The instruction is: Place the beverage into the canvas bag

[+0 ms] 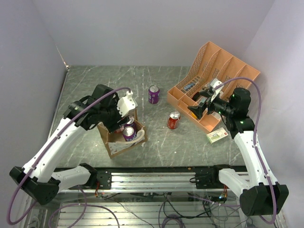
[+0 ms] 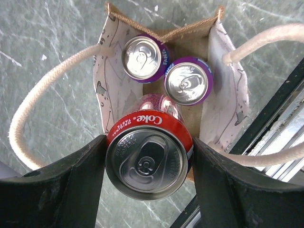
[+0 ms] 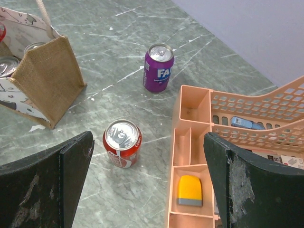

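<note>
Left gripper (image 2: 148, 154) clamps the Coke can (image 2: 142, 166) over the open mouth of the canvas bag (image 2: 111, 71).
The left wrist view reveals two purple cans (image 2: 142, 58) inside the bag. The right wrist view shows the right gripper (image 3: 148, 159) spread apart, with a red can (image 3: 122, 142) near the bag.

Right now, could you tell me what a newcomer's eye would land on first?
The Coke can clamped in the left gripper's jaws, poised over the canvas bag at left, which holds two purple cans. Then a red can and a lone purple can standing on the table left of the orange organizer.
</note>
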`<state>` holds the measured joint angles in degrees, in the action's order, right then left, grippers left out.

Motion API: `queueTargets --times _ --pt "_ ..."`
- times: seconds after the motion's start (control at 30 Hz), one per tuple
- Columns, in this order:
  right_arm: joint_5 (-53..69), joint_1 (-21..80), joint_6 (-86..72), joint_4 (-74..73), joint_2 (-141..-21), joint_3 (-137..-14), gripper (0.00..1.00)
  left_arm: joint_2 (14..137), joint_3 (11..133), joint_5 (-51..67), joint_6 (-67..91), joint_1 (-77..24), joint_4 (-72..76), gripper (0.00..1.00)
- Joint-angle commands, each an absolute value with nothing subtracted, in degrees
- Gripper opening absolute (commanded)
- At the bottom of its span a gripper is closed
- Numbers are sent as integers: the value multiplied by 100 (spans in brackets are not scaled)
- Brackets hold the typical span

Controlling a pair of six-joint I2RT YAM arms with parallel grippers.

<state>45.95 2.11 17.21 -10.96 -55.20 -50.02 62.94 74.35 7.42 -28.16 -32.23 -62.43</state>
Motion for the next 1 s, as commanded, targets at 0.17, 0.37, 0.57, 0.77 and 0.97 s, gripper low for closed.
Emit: queueTargets --times 0.17,0.37,0.57,0.77,0.97 --pt "4735 141 1766 -1003 -5431 -4955 100 6498 7211 -299 -2690 -3181 -5675 7" --pt "4755 141 1766 -989 -5464 -4948 100 6716 6970 -634 -2635 -3118 -5321 7" --pt "4755 138 1770 -1002 -5470 -4941 100 6999 6836 -350 -2518 -2973 -5135 7" --pt "4774 141 1779 -1006 -5470 -4939 100 7116 6631 -109 -2356 -2942 -4943 7" --pt "4790 136 1786 -994 -5480 -4930 100 7208 6464 20 -2218 -2804 -4670 7"
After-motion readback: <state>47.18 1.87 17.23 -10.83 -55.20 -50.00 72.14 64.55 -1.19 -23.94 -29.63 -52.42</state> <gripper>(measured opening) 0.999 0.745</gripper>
